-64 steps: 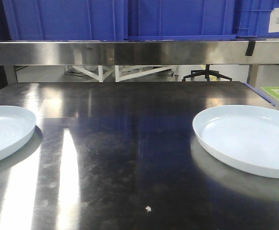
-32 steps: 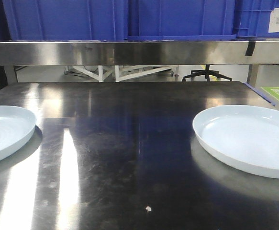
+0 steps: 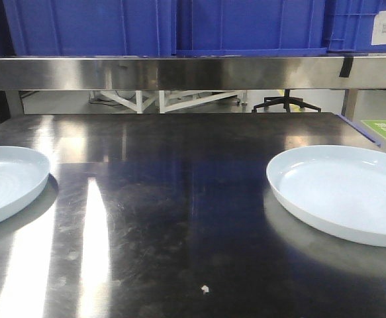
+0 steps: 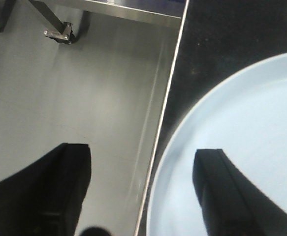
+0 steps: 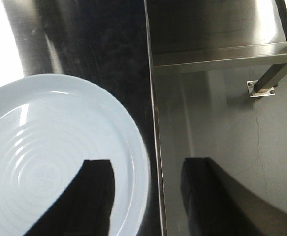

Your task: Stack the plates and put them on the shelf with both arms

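Observation:
Two pale bluish-white plates lie apart on the dark steel tabletop: the left plate point(image 3: 7, 182) point(image 4: 251, 123) and the right plate point(image 3: 345, 192) point(image 5: 45, 137). The shelf point(image 3: 193, 73) runs across the back above the table. My left gripper point(image 4: 142, 184) is open, one finger over the left plate and the other beyond the table's left edge. My right gripper point(image 5: 148, 194) is open too, straddling the right plate's rim and the table's right edge. Neither gripper holds anything, and neither shows in the front view.
Blue crates point(image 3: 179, 26) stand on the shelf. The table edge point(image 4: 168, 108) point(image 5: 153, 123) drops to grey floor on both sides, with table-leg feet point(image 4: 59, 34) point(image 5: 261, 88) below. A white speck point(image 3: 204, 289) lies near the table's front.

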`<control>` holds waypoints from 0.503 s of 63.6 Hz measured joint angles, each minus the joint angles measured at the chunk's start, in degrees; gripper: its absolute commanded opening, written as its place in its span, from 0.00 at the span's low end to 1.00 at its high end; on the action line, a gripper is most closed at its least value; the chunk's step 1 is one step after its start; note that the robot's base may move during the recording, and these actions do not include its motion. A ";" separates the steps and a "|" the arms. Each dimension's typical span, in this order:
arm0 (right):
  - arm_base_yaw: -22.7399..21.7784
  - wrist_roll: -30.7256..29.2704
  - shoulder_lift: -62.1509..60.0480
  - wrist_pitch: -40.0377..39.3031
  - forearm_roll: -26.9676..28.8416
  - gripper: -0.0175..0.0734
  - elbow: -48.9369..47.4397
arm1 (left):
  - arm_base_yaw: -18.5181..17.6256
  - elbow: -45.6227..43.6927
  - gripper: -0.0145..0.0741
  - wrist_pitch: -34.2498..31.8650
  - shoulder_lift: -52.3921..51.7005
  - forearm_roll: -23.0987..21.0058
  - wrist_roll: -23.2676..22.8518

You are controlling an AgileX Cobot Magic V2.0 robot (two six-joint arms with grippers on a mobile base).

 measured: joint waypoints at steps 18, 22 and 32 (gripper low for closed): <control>0.00 0.00 0.00 0.00 0.00 0.67 0.00 | 0.00 -0.11 0.58 -0.49 1.79 -0.36 -0.09; 0.00 0.00 0.00 0.00 0.00 0.67 0.00 | 0.00 -0.11 0.38 -0.62 1.95 -1.06 -0.09; 0.00 0.00 0.00 0.00 0.00 0.67 0.00 | 0.00 -0.33 0.28 0.13 1.93 -1.70 -0.09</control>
